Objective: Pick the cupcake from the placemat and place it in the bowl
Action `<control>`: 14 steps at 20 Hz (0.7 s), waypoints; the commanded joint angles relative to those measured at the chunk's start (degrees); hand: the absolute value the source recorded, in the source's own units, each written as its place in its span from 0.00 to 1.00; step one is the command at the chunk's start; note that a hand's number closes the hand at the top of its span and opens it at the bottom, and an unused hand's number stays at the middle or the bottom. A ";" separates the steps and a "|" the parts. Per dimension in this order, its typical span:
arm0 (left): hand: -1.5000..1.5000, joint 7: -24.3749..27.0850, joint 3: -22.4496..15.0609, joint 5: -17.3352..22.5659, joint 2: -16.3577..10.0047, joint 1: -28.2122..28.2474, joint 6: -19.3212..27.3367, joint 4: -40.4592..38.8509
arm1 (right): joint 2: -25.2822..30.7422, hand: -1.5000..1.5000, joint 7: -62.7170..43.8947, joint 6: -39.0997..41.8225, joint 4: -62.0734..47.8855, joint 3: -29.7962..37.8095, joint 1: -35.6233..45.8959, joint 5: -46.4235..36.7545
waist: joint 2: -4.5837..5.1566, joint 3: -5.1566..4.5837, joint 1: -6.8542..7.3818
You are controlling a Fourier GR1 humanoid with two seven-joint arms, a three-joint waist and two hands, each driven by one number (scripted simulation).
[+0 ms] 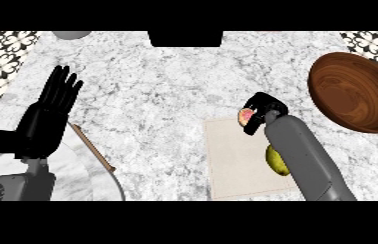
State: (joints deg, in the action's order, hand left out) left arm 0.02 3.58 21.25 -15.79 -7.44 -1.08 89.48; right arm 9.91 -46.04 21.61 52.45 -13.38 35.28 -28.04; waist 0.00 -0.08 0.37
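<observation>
The right robot hand (266, 106) is curled round the cupcake (244, 117), pinching it from the right side. The cupcake sits against the hand's left edge, over the middle of the upper edge of the pale placemat (236, 163); whether it touches the mat cannot be told. Only a small part of it shows: a pink, rounded face with a lighter patch, the rest hidden by black fingers. A yellow-green fruit (275, 160) lies on the placemat, half under the grey forearm. The brown wooden bowl (347, 93) stands to the right on the marble counter (162, 88), apart from the hand. The left robot hand (44, 120) rests open at the left edge, fingers up.
</observation>
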 commanded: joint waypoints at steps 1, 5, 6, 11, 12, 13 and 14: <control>0.50 -1.40 -0.67 -0.57 1.15 1.95 0.36 2.74 | 1.09 1.00 5.21 3.10 -3.03 -1.30 2.19 -2.48 | 0.06 0.10 0.25; 0.50 -2.93 2.34 -0.46 0.03 -3.42 0.30 -0.24 | 0.08 1.00 5.01 3.02 2.29 -2.10 -1.51 -4.76 | -0.08 0.08 -0.44; 0.50 -4.23 1.78 0.62 -0.15 2.91 -1.50 6.27 | -0.13 1.00 6.42 1.84 -1.59 -1.22 0.14 -6.01 | -0.05 0.09 0.04; 0.50 -1.54 2.45 -0.93 0.76 1.21 -0.87 2.42 | 5.53 1.00 16.87 6.06 4.07 -5.38 -3.82 -8.23 | -0.33 0.07 -1.10; 0.50 -1.09 1.80 -1.27 1.48 2.59 -0.61 2.77 | 5.25 1.00 21.55 4.66 5.98 -8.11 -3.69 -9.67 | -0.45 0.09 -1.10; 0.50 -1.72 3.10 -0.02 0.29 2.50 -1.45 2.16 | 7.60 1.00 28.32 5.12 9.03 -10.81 -6.23 -10.22 | -0.80 0.11 -2.03; 0.50 -0.31 3.70 -0.81 0.67 2.57 -0.52 0.85 | 9.53 1.00 32.84 5.24 12.04 -13.51 -8.19 -11.22 | -1.19 0.08 -3.56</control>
State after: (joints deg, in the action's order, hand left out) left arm -1.32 6.08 20.55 -15.14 -5.72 -2.09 91.30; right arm 14.34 -26.46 25.44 56.20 -20.24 32.52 -36.86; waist -0.47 0.00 -0.99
